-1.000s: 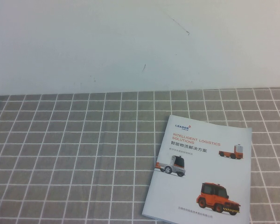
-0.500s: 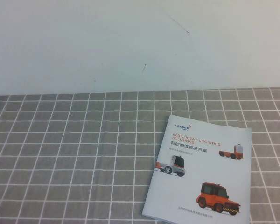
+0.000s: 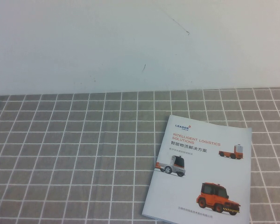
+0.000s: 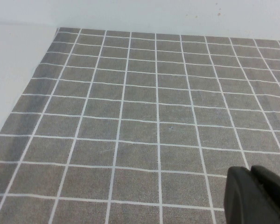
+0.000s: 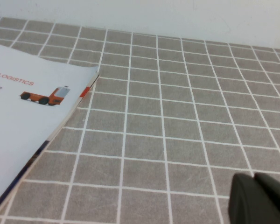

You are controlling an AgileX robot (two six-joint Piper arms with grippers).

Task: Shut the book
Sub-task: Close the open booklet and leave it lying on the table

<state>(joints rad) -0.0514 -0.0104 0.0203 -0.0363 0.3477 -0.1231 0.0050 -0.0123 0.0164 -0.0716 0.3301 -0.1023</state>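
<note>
No change from the earlier high views: the book (image 3: 203,170) lies where it did, same angle, cover shut and facing up.

Position: book flat on the gray grid cloth (image 3: 74,154), on the robot's right, toward the near side. It is turned slightly, with the spine edge on the left. Its near-right corner runs past the bottom of the high view. In the right wrist view, the far-right corner of the book (image 5: 23,112) curls up a little, with page edges showing along its side.

Edges: the cloth's far edge meets the white desk (image 3: 130,42) about midway up the high view. The cloth's left edge shows at the far left. Open cloth lies left of the book and beyond it, and a narrower strip lies to its right.

Left tool (image 4: 252,186): seen only in its wrist view, above open cloth toward the cloth's left edge. Fingers pressed together, holding nothing.

Right tool (image 5: 255,189): seen only in its wrist view, above cloth to the right of the book and apart from it. Fingers pressed together, holding nothing.

Count: one book, one cloth, two tools. Three vehicles are printed on the cover.
</note>
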